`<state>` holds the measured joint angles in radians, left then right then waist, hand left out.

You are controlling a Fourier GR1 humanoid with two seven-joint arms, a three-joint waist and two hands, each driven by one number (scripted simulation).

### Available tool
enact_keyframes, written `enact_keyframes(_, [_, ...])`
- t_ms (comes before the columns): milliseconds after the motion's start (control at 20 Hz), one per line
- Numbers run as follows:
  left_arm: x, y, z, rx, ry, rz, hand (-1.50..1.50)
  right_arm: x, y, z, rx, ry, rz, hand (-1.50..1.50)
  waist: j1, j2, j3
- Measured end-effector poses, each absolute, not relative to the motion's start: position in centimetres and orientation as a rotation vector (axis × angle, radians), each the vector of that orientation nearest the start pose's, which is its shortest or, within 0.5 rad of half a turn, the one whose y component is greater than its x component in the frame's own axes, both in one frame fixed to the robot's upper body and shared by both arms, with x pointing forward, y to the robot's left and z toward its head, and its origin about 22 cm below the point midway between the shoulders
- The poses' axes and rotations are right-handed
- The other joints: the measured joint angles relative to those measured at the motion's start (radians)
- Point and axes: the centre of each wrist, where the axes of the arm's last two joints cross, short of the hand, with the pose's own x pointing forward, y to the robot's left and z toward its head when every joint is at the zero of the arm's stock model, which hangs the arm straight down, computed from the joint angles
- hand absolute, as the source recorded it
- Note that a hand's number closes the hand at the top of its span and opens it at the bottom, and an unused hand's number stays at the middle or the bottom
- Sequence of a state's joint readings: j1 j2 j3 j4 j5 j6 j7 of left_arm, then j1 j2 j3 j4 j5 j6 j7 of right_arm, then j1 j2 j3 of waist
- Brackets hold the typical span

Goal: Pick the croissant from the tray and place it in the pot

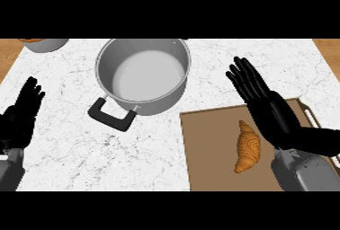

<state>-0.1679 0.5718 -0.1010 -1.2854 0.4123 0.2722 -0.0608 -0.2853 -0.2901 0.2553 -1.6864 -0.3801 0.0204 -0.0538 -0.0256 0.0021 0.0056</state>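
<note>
A golden-brown croissant [248,147] lies lengthwise on the brown tray [209,152] at the lower right. My right hand [266,105] is open, fingers straight and pointing away, just right of the croissant and above the tray's far edge, not touching the croissant. The steel pot [143,74] stands at the upper middle, nothing inside it, with a black handle [111,114] toward me. My left hand [20,114] rests open at the left edge, fingers up.
A grey bowl [45,44] with something orange in it sits at the far left corner. The white marble counter [100,152] spreads between pot and tray. Wooden surfaces show at both far corners.
</note>
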Motion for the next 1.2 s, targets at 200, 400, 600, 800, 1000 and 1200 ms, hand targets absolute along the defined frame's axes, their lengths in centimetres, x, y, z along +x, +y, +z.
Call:
enact_keyframes(200, [27.2, 36.2, 2.6, 0.417, -1.472, 0.009, 0.0, 27.2, -23.6, 7.0, 0.077, -1.709, 0.122, 1.5, -0.02, -0.008, -0.006])
enact_keyframes(400, [25.9, 37.6, 2.0, 0.486, -1.421, -0.017, 0.0, 25.0, -31.2, 3.8, -0.444, -1.473, 0.091, -1.5, -0.075, -0.006, -0.023])
enact_keyframes(600, [24.5, 38.0, 0.9, 0.511, -1.37, -0.038, 0.0, 22.6, -36.0, 3.7, -0.921, -1.413, 0.174, -1.5, -0.092, -0.021, -0.024])
enact_keyframes(800, [23.8, 37.5, 0.6, 0.505, -1.35, -0.06, 0.0, 19.5, -35.4, 2.8, -1.161, -1.397, 0.191, -1.5, -0.077, -0.026, -0.019])
enact_keyframes(1000, [23.6, 36.7, 0.8, 0.489, -1.354, -0.093, 0.0, 16.5, -33.2, 2.2, -1.233, -1.324, 0.212, -1.5, -0.048, -0.018, -0.017])
enact_keyframes(1200, [23.9, 35.7, 1.2, 0.468, -1.373, -0.11, 0.0, 15.0, -31.5, 3.7, -1.243, -1.201, 0.269, -1.5, -0.019, -0.01, -0.017])
